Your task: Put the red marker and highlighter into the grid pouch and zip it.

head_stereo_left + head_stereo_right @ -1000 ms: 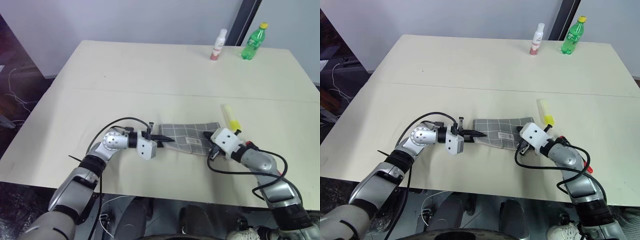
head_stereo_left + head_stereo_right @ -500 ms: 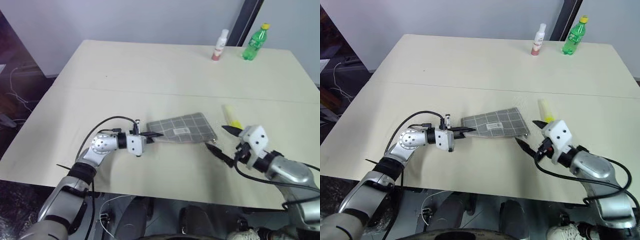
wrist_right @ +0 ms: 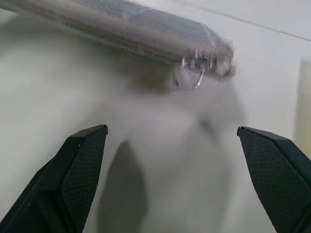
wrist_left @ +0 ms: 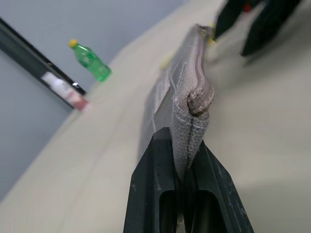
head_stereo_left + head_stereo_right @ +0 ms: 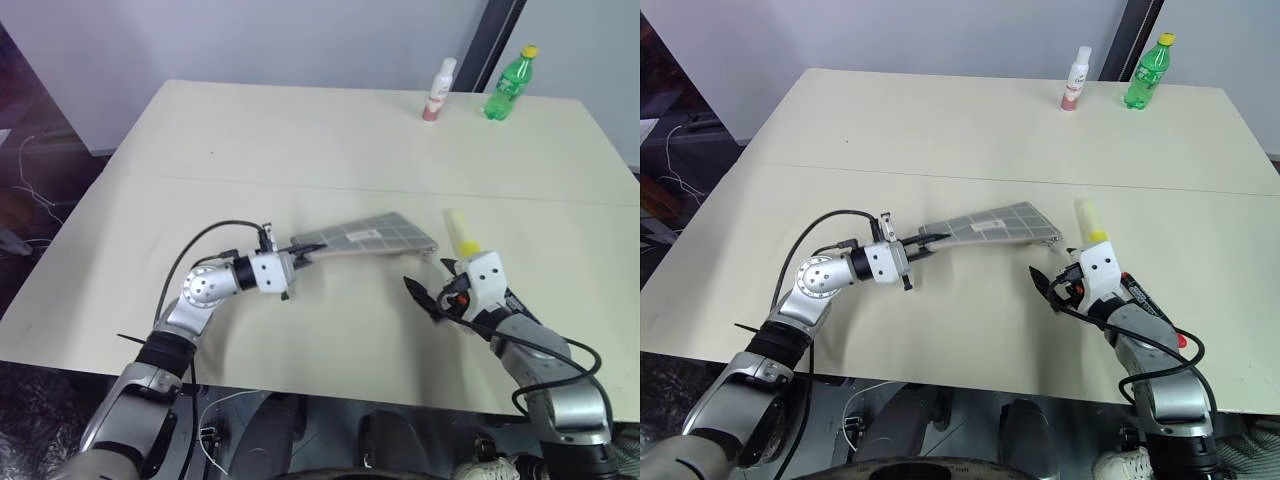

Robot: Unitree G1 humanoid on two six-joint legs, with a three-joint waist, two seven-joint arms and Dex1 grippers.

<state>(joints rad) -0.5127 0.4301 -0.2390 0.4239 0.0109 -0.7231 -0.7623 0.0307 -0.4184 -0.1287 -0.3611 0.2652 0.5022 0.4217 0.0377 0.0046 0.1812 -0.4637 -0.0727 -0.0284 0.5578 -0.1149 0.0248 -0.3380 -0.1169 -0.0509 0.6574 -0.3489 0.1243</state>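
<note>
Left eye view shows the left gripper (image 5: 297, 257) pinching one end of the grid pouch (image 5: 365, 235), lifted mid-frame. The right gripper (image 5: 432, 285), jaws spread and empty, sits lower right beside the highlighter (image 5: 461, 234) on the table (image 5: 300, 140). Best to keep the pouch steady while gripping its free end. A green bottle (image 5: 505, 84) and a white bottle (image 5: 437, 90) stand far off, upper right, obstructing nothing.

Grid pouch (image 5: 366, 235): woven grey cloth, matt; highlighter (image 5: 461, 234): smooth yellow plastic; table (image 5: 300, 140): smooth matt cream top.
</note>
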